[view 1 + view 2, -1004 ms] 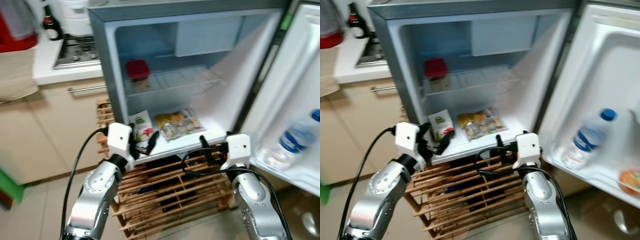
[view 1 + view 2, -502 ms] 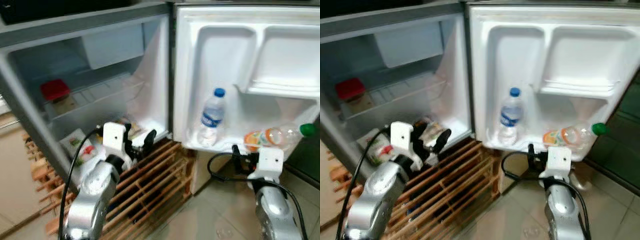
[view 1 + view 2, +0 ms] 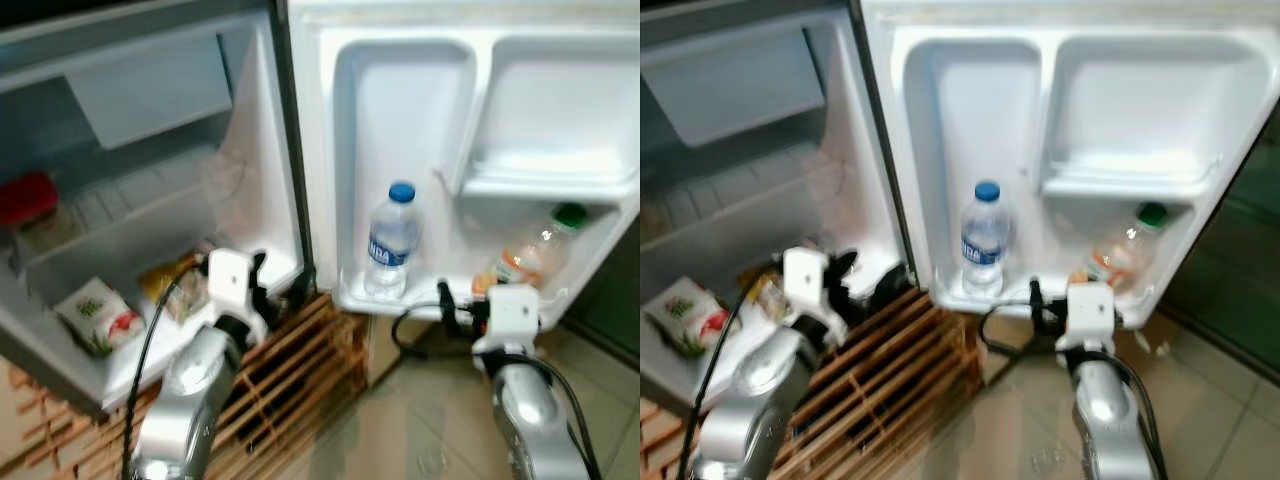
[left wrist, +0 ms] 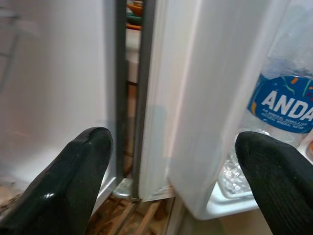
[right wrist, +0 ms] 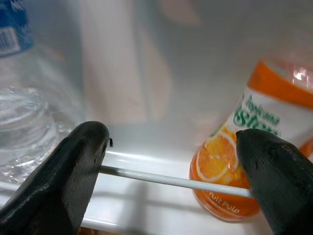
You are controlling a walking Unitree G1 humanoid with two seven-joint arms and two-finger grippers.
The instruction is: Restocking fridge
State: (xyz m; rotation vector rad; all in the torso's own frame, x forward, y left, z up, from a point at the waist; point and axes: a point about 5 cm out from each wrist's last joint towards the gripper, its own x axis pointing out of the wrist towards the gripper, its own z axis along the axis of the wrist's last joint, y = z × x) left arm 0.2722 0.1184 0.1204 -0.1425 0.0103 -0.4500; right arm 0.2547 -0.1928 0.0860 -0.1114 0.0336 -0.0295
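Observation:
The small fridge stands open, its door (image 3: 470, 130) swung out to the right. In the door's lower shelf a clear water bottle (image 3: 392, 240) with a blue cap stands upright, and an orange juice bottle (image 3: 535, 255) with a green cap leans beside it. My left gripper (image 3: 280, 285) is open and empty at the fridge's hinge edge, and its wrist view faces the gap between fridge and door, with the water bottle (image 4: 283, 107) at the right edge. My right gripper (image 3: 460, 308) is open and empty just below the door shelf, between the water bottle (image 5: 24, 112) and the juice bottle (image 5: 239, 152), close to the shelf's white rail (image 5: 171, 182).
Inside the fridge a red-lidded container (image 3: 25, 195) sits on the wire shelf. A green-and-white packet (image 3: 95, 315) and a yellow packet (image 3: 175, 285) lie on the floor of the compartment. A wooden slatted rack (image 3: 300, 345) stands under the fridge. Tiled floor (image 3: 420, 430) lies in front.
The view has swung right, so the door now fills the middle. My right gripper has come close to the door shelf. Both grippers stay open.

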